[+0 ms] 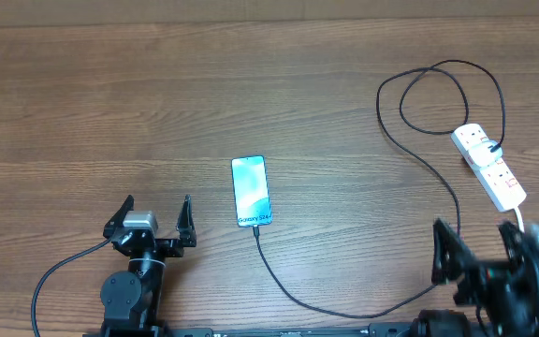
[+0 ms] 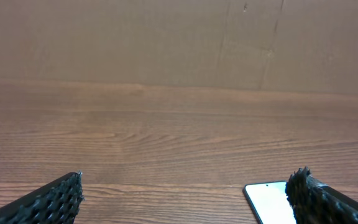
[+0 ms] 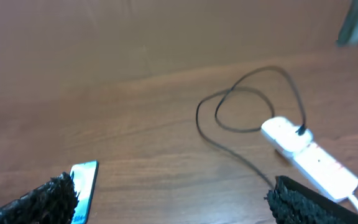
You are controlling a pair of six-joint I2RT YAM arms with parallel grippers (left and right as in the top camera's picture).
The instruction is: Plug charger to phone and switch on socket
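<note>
The phone (image 1: 252,191) lies flat mid-table, screen lit light blue. The black charger cable (image 1: 363,314) runs from the phone's near end, along the front, then loops back to its plug (image 1: 491,150) in the white socket strip (image 1: 489,166) at the right. The cable tip sits at the phone's port. My left gripper (image 1: 154,215) is open and empty, left of the phone; the left wrist view shows the phone (image 2: 269,200) beside its right finger. My right gripper (image 1: 475,245) is open and empty, just near of the socket; the right wrist view shows the socket (image 3: 309,155), the cable loop (image 3: 247,106) and the phone (image 3: 84,182).
The socket's thick white cord (image 1: 520,217) leaves its near end toward my right arm. A brown cardboard wall (image 2: 179,37) stands along the table's far edge. The wooden table (image 1: 110,103) stretches wide to the left and back.
</note>
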